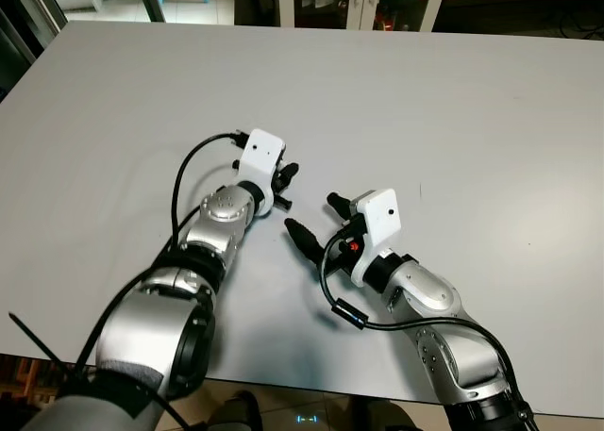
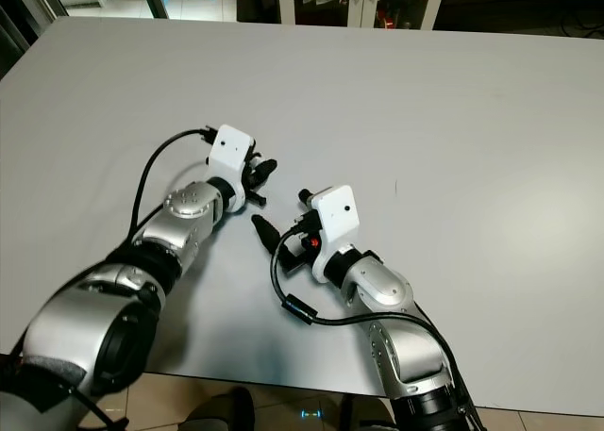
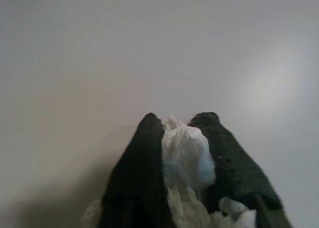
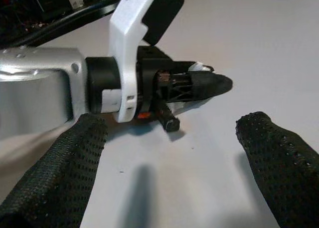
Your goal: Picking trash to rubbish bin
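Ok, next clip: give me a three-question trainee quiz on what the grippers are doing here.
1. True or false: the left gripper is shut on a white crumpled tissue.
2. The right gripper is: A) shut on trash B) open, holding nothing C) resting in a bin.
3. Fill in: both arms are above the grey ____.

Key: 1 true; 2 B; 3 table.

Both silver arms reach forward, wrists close together. Left tool is pinched closed, apparently gripping something white. Right tool hangs spread wide.
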Controlling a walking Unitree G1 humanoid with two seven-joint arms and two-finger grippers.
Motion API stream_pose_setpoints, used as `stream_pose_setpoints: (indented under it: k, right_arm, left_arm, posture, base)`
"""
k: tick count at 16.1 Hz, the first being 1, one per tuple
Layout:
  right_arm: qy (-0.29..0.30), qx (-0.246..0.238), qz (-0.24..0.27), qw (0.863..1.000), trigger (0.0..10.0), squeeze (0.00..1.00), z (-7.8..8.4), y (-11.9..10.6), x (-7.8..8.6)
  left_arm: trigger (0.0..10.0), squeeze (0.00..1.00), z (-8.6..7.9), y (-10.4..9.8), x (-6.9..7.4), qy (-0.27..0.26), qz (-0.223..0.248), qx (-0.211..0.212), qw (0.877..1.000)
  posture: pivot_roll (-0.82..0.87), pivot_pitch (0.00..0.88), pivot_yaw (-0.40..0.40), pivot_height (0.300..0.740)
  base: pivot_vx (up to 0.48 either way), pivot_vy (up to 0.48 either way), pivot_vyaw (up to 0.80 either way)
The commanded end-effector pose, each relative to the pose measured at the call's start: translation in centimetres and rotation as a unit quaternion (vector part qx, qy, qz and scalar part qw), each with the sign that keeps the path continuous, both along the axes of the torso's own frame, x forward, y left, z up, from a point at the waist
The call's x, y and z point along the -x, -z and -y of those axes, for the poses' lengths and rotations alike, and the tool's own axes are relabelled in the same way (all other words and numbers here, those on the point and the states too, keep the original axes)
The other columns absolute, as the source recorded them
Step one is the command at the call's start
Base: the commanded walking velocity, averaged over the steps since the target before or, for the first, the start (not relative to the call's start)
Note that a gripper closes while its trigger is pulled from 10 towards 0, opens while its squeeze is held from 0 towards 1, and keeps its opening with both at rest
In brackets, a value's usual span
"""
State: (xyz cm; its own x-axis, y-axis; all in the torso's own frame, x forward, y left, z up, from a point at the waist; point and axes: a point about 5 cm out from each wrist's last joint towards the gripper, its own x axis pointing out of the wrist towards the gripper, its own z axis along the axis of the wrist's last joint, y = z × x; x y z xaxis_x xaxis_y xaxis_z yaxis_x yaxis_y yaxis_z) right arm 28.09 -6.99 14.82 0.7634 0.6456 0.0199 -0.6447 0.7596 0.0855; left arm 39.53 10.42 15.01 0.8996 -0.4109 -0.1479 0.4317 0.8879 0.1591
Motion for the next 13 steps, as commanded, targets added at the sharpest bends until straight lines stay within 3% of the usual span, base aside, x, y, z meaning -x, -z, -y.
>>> stream_pose_setpoints:
  k: [1, 8, 9, 10, 13]
  right_arm:
    - [-0.002, -0.003, -0.002, 1.0, 10.0, 0.0, -0.1, 0.2, -0.1]
    - [-0.009, -0.003, 0.003, 1.0, 10.0, 0.0, -0.5, 0.3, -0.6]
    - [-0.009, -0.003, 0.004, 1.0, 10.0, 0.0, -0.6, 0.3, -0.7]
    - [-0.009, -0.004, 0.004, 1.0, 10.0, 0.0, -0.6, 0.3, -0.8]
    - [-0.001, -0.004, 0.009, 1.0, 10.0, 0.0, -0.5, 0.3, -1.1]
  left_arm:
    - [0.0, 0.0, -0.3, 2.2, 0.8, -0.009, -0.038, -0.006, 0.999]
    - [0.0, 0.0, -0.4, 3.6, 1.6, -0.036, -0.036, 0.025, 0.998]
    - [2.8, 0.0, -0.3, 3.6, 1.7, -0.038, -0.029, 0.03, 0.998]
    - [10.0, 0.0, -0.4, 3.6, 1.7, -0.046, -0.021, 0.032, 0.998]
    - [10.0, 0.0, -1.1, 2.7, 1.4, -0.081, 0.013, 0.054, 0.995]
  posture:
    - [-0.13, 0.174, 0.062, 0.74]
    - [-0.11, 0.13, 0.066, 0.74]
    - [-0.11, 0.128, 0.066, 0.74]
    - [-0.11, 0.118, 0.069, 0.74]
    - [-0.11, 0.109, 0.072, 0.74]
  base:
    - [0.0, 0.0, 0.0]
    - [0.0, 0.0, 0.0]
    - [0.0, 0.0, 0.0]
    - [0.0, 0.0, 0.0]
    - [0.0, 0.0, 0.0]
